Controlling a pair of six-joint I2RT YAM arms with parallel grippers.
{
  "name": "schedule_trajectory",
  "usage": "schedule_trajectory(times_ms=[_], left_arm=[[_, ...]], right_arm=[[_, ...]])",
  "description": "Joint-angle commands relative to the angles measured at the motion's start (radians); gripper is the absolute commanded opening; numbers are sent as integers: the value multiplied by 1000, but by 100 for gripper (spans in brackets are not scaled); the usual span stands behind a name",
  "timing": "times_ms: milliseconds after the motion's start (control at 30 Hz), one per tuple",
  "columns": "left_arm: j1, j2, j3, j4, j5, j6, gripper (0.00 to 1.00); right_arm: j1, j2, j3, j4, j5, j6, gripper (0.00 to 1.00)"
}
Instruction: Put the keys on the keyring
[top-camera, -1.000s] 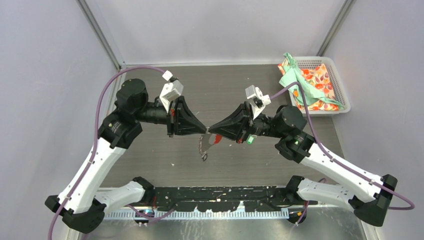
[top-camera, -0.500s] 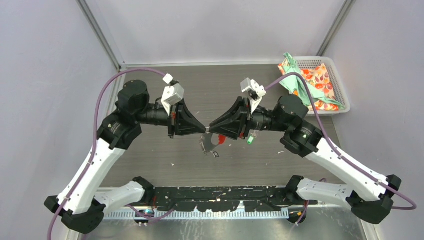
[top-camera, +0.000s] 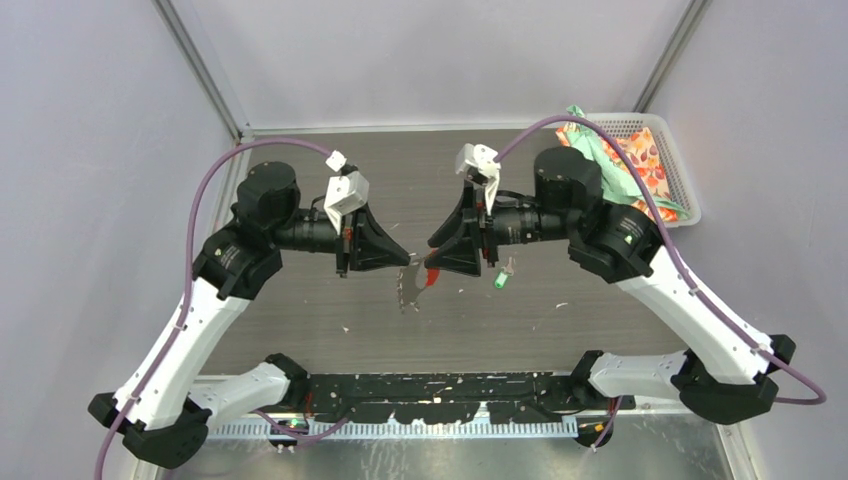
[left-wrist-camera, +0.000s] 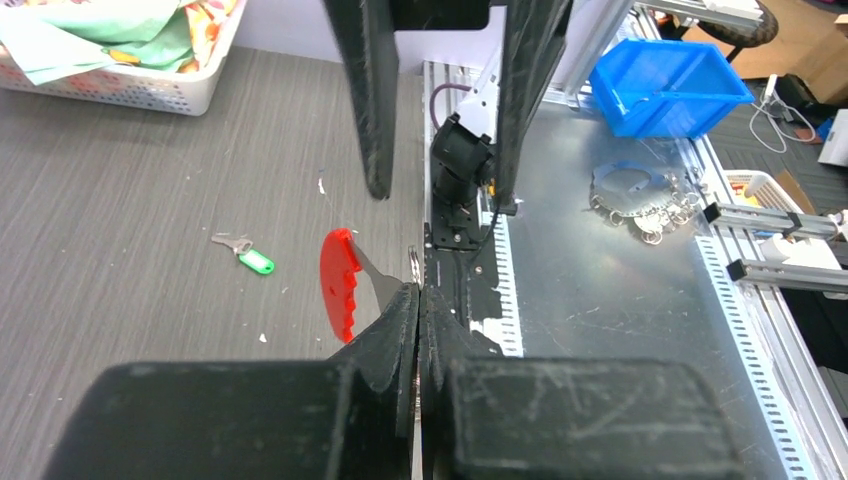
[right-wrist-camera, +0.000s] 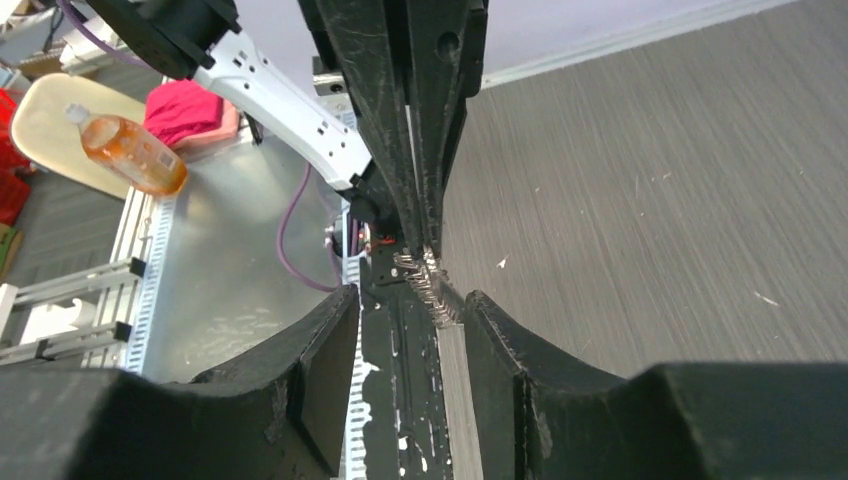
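My left gripper (top-camera: 410, 259) is shut on the keyring (top-camera: 407, 288), a grey chain loop that hangs below its tips above the table. In the left wrist view the red tab (left-wrist-camera: 338, 285) sticks out left of the closed fingertips (left-wrist-camera: 405, 300). My right gripper (top-camera: 432, 256) faces the left one, open, its tips on either side of the chain (right-wrist-camera: 428, 282) without touching it. A key with a green tag (top-camera: 500, 279) lies on the table under the right wrist, and it also shows in the left wrist view as the green-tagged key (left-wrist-camera: 250, 259).
A white basket (top-camera: 684, 190) with patterned cloth stands at the back right corner. The black base rail (top-camera: 440, 385) runs along the near edge. Off the table are a blue bin (left-wrist-camera: 665, 85) and a bottle (right-wrist-camera: 130, 150).
My right gripper has opened, let go of the keyring and turned in place. The keyring now hangs from the left gripper alone, which has barely moved.
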Motion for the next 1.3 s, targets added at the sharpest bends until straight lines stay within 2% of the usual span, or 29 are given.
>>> schedule_trajectory(times_ms=[0, 100, 400, 533, 833, 1033, 1133, 1267], left_arm=[[-4, 6, 33, 2, 60, 10, 0], [-9, 5, 33, -2, 66, 10, 0], [-11, -1, 28, -6, 37, 13, 0], [-11, -3, 24, -2, 16, 12, 0], [-13, -3, 19, 6, 0, 14, 0], [-15, 2, 21, 7, -8, 14, 0], [-18, 2, 24, 8, -11, 14, 0], [-21, 2, 23, 13, -15, 14, 0]], right_arm=[[-4, 56, 80, -135, -44, -90, 48], [-3, 83, 104, -137, -69, -93, 47], [-3, 132, 140, -136, -130, -105, 34], [-3, 138, 133, -120, -140, -100, 24], [-1, 146, 116, -92, -98, -99, 12], [10, 141, 105, -88, -69, -99, 14], [12, 134, 100, -93, -42, -108, 5], [18, 131, 100, -106, -20, -118, 1]])
